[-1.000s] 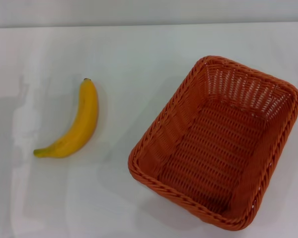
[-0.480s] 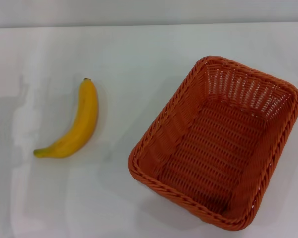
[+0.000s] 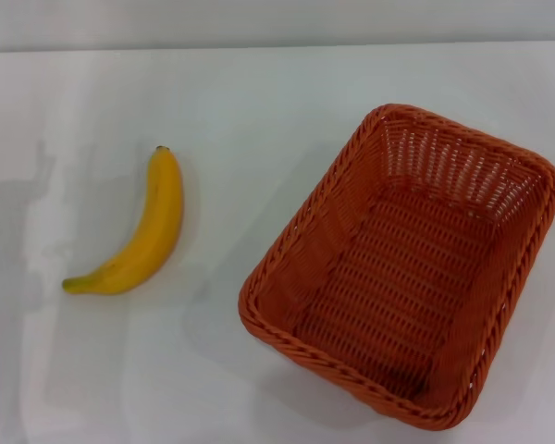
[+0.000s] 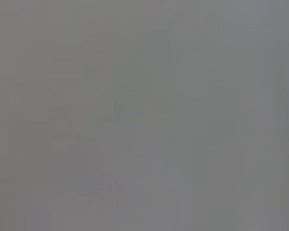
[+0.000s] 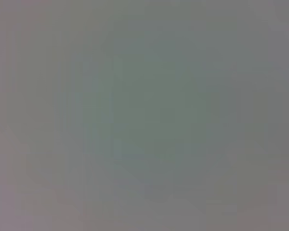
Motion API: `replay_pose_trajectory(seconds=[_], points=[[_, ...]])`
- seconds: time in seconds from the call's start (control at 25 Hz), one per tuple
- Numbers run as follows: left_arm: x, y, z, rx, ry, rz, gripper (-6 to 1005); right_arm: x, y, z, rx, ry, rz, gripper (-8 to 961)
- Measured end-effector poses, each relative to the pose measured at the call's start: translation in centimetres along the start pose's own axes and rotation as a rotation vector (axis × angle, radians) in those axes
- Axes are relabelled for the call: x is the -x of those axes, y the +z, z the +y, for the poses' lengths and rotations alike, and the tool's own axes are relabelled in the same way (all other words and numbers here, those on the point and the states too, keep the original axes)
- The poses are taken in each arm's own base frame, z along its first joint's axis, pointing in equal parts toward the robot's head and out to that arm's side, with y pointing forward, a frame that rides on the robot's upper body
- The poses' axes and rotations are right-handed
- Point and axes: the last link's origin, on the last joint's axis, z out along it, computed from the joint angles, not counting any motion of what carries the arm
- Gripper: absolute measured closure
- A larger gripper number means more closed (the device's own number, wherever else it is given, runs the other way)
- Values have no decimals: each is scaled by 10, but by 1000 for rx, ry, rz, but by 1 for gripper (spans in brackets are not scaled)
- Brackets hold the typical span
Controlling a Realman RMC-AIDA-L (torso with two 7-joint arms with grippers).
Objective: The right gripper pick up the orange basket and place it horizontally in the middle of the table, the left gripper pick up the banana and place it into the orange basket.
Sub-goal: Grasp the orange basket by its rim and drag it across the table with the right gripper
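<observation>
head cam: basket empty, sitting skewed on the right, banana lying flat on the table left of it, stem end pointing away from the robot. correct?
Not quite. In the head view the banana has its greenish stem end nearer the robot; the dark tip points away. The rest holds: orange basket empty, skewed, on the right; banana flat on the table to its left.

The left wrist view shows only a flat, featureless grey field, with no object, edge, finger or surface that can be told apart.
</observation>
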Motion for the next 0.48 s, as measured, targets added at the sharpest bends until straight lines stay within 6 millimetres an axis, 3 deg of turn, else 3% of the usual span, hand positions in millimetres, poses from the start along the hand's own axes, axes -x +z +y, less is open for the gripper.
replay_pose_trajectory(seconds=[0.24, 0.48], points=[[0, 0, 0, -1, -9, -1, 128, 20, 44, 23, 227, 155, 109, 97], [0, 1, 1, 1, -15, -1, 129, 21, 82, 50, 402, 266, 326, 97]])
